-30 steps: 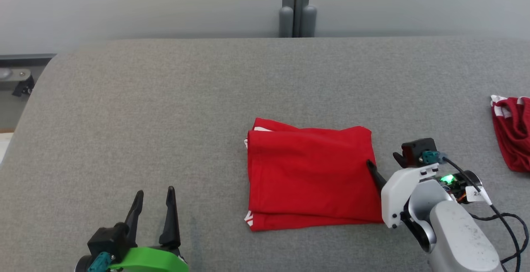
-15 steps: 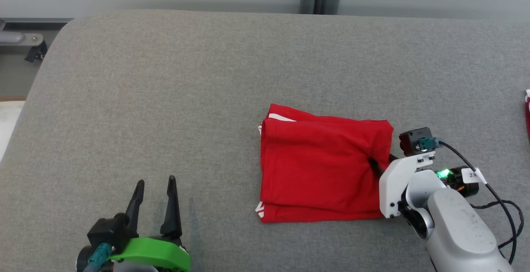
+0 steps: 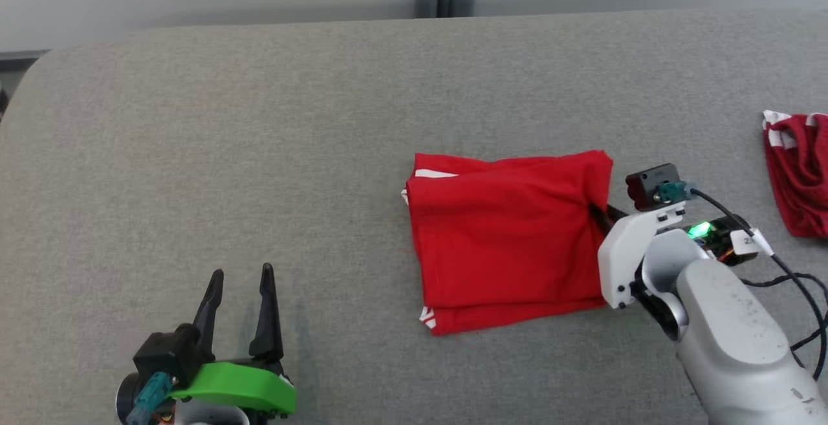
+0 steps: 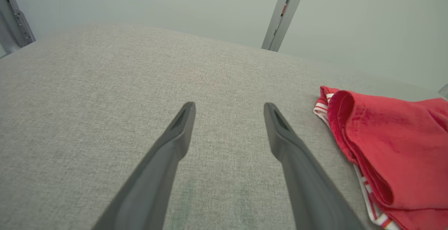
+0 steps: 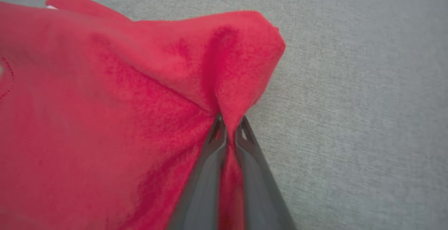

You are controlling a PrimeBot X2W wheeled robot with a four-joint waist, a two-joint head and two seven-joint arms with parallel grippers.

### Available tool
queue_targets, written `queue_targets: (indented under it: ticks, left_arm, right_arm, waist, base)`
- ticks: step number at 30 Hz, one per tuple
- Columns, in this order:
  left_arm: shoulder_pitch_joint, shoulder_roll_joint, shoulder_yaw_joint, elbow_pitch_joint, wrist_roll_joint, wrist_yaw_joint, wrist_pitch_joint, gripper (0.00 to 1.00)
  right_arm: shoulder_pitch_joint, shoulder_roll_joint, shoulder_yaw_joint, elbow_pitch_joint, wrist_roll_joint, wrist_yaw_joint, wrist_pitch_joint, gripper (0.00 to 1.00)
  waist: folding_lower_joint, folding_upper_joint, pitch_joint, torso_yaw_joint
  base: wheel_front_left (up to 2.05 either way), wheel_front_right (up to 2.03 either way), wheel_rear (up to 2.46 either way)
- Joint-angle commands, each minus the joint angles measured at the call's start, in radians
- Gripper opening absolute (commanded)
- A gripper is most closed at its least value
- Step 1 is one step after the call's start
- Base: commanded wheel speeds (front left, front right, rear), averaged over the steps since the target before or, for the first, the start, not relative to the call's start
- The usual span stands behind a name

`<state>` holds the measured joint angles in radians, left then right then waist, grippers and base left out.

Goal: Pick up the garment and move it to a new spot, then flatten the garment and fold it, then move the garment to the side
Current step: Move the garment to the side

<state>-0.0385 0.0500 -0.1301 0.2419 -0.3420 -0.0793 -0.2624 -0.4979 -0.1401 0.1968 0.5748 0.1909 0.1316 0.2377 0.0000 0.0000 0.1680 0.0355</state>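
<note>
The folded red garment (image 3: 508, 244) is laid flat, right of centre, on the grey padded desk (image 3: 259, 121). A ridge of its right edge is pinched by the clenched right tool (image 5: 229, 126). The left tool (image 3: 241, 271) is spread wide, well apart from it. Another red cloth (image 3: 799, 173) is seen crumpled at the desk's far right.

left hand (image 3: 241, 271): dark fingers (image 4: 168, 153) spread wide, held low | right hand (image 5: 229, 119): pale forearm (image 3: 731, 328) angled inward, fingertips pinched on red fabric garment (image 5: 105, 118)
</note>
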Motion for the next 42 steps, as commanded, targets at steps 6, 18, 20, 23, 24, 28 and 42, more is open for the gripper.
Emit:
queue_targets:
  ticks: [6,18,20,23,24,28,42]
  left_arm:
    - [-0.040,0.002,-0.002,-0.022,0.029,-0.008,-0.003,1.00]
    - [-0.125,0.022,-0.031,-0.005,0.089,-0.031,-0.002,1.00]
    - [-0.136,0.029,-0.040,0.002,0.097,-0.035,-0.002,1.00]
    - [-0.151,0.033,-0.053,0.012,0.101,-0.036,-0.002,1.00]
    - [-0.153,0.034,-0.055,0.014,0.102,-0.038,-0.002,1.00]
    - [-0.160,0.038,-0.068,0.021,0.102,-0.042,-0.002,1.00]
    - [-0.182,0.037,-0.080,0.021,0.094,-0.036,-0.002,1.00]
  right_arm:
    - [-0.034,-0.085,-0.023,-0.057,-0.016,-0.002,0.015,0.00]
    - [-0.053,-0.103,-0.117,-0.125,-0.021,-0.002,0.003,0.00]
    - [-0.057,-0.094,-0.125,-0.125,-0.027,-0.002,-0.005,0.00]
    - [-0.069,-0.077,-0.133,-0.117,-0.033,-0.002,-0.016,0.00]
    - [-0.074,-0.074,-0.136,-0.115,-0.034,-0.002,-0.019,0.00]
    - [-0.110,-0.078,-0.122,-0.119,-0.046,-0.002,-0.015,0.00]
    - [-0.314,-0.263,-0.174,-0.055,-0.097,-0.002,0.065,0.00]
  waist:
    - [0.0000,0.0000,0.038,-0.202]
    - [0.0000,0.0000,0.146,-0.448]
    - [0.0000,0.0000,0.158,-0.466]
    - [0.0000,0.0000,0.169,-0.477]
    - [0.0000,0.0000,0.170,-0.477]
    - [0.0000,0.0000,0.175,-0.466]
    - [0.0000,0.0000,0.232,-0.312]
  base:
    - [0.00,0.00,0.00]
    - [0.00,0.00,0.00]
    - [0.00,0.00,0.00]
    - [0.00,0.00,0.00]
    - [0.00,0.00,0.00]
    - [0.00,0.00,0.00]
    - [0.00,0.00,0.00]
